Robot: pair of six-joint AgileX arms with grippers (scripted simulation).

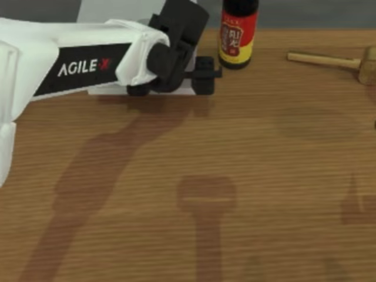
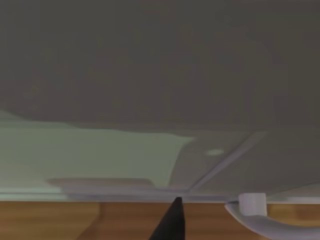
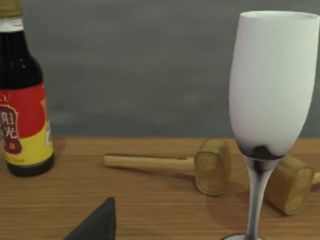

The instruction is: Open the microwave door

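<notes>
Left gripper point(image 1: 202, 73) at the table's far edge, against the microwave point(image 1: 117, 12), jaw state cannot be told, likely placed to catch the handle | microwave door point(image 2: 150, 75) fills left wrist view | right arm out of top view | sauce bottle point(image 1: 238, 32) beside.

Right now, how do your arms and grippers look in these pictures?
My left arm has white, rounded shells with a black panel reading "AGILEX" in white letters, the X red. Its wrist and left gripper are matte black and blocky. Of my right arm only a dark fingertip shows.
</notes>
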